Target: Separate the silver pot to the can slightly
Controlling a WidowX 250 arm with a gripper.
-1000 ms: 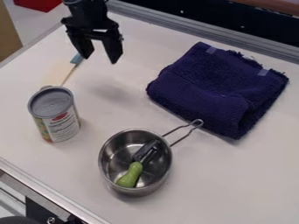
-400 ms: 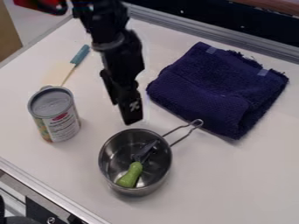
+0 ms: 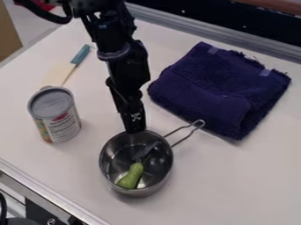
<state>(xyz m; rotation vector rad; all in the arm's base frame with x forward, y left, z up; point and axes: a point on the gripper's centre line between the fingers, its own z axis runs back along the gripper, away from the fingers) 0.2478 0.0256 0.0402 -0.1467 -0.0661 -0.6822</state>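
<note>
Tool: I have it (image 3: 136,129) hanging down at the pot's far rim; whether it is wide or narrow I cannot tell, nor whether it touches the metal.
Pot: silver, upright on the desk (image 3: 241,184), just below the tool and on its camera side. Thin-walled, probably light and stiff; the smooth wall (image 3: 154,190) may slip under a weak pinch.
Load: green-handled utensil (image 3: 131,176) lying inside, camera side of the tool. Loose, I think, so a tilt would likely roll it and shift the balance.
Wire handle (image 3: 178,130): runs out frame-right of the tool. Stiff but narrow; gripping there would probably swing the pot round.
Can (image 3: 61,125): upright, frame-left of the tool, a gap between it and the pot. Likely heavier if full; I'd leave it alone.
Grip site: far rim, right by the tool, one side inside the wall and one outside, clear of the utensil.
Handling: low, short slide away from the can; a hard push on one edge could tip the pot. Nothing looks fragile.
</note>
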